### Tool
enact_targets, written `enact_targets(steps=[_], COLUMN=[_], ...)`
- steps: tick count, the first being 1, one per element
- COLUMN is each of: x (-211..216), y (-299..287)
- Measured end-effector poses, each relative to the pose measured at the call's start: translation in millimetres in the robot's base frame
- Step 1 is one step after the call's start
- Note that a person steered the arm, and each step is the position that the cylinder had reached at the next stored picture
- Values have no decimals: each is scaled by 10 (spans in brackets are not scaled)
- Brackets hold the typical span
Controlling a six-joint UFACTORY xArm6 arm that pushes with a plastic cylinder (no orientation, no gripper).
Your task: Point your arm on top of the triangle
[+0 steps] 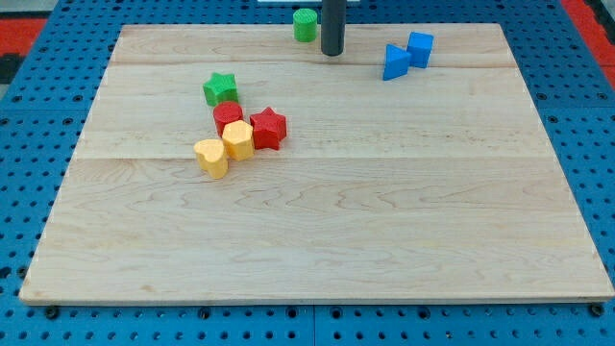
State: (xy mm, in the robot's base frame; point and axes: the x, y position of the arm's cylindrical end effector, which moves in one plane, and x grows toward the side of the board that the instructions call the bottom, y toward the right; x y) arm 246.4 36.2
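The blue triangle point(393, 62) lies near the board's top right, touching a blue cube point(420, 47) on its right. My tip point(332, 53) is at the view's top, left of the triangle and just right of the green cylinder point(306, 24). It touches neither block.
A green star point(220, 88), a red cylinder point(228, 117), a red star point(268, 128), a yellow hexagonal block point(238, 139) and a yellow heart point(210, 157) cluster at the board's left centre. The wooden board point(327, 221) lies on a blue pegboard.
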Motion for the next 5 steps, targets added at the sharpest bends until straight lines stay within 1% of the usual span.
enact_targets(steps=[2,3,4,5], x=[-30,-85,-112,-375], y=[73,477,712,805])
